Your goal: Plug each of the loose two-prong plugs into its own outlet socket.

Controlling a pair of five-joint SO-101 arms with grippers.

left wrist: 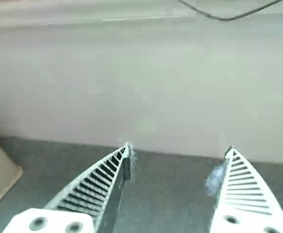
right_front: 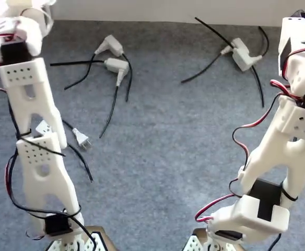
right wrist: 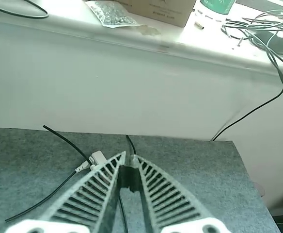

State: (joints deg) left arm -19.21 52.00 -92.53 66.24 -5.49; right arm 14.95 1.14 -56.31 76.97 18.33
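The table is covered with grey cloth that looks rough and fuzzy. The plug just beside the right claw is made of smooth white plastic. The cord next to it looks black and a bit shiny. Both claws are made of ribbed, matt white plastic. Ahead of the left claw, a smooth, matt wall is seen.

The left arm rises from its base at the near left and stretches toward the far left, its left hand spread wide with both fingers well apart. The right arm stands folded at the right; its right hand has its fingertips drawn together.
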